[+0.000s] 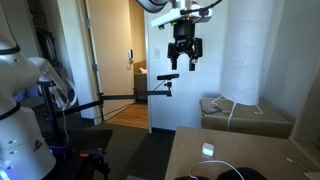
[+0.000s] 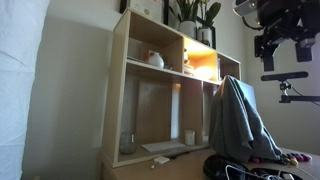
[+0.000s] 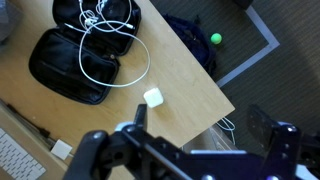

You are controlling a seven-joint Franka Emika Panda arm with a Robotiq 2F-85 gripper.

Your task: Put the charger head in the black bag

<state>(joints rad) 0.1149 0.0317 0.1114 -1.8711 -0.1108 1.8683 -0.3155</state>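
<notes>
The charger head (image 3: 154,97) is a small white block lying on the wooden table (image 3: 190,85) near its corner; it also shows in an exterior view (image 1: 208,150). The black bag (image 3: 72,58) lies flat on the table beyond it, with a thin white cord (image 3: 118,60) looped on and beside it. The bag also shows in both exterior views (image 1: 226,174) (image 2: 238,168). My gripper (image 3: 200,116) is open and empty, high above the table (image 1: 185,52) (image 2: 276,45). In the wrist view the charger head sits just beside its left finger.
A tan box (image 1: 246,117) stands at the table's back. A keyboard (image 3: 14,160) lies at one table edge. A green ball (image 3: 215,39) is on the dark floor. A wooden shelf unit (image 2: 160,90) and a grey cloth (image 2: 238,120) stand near the table.
</notes>
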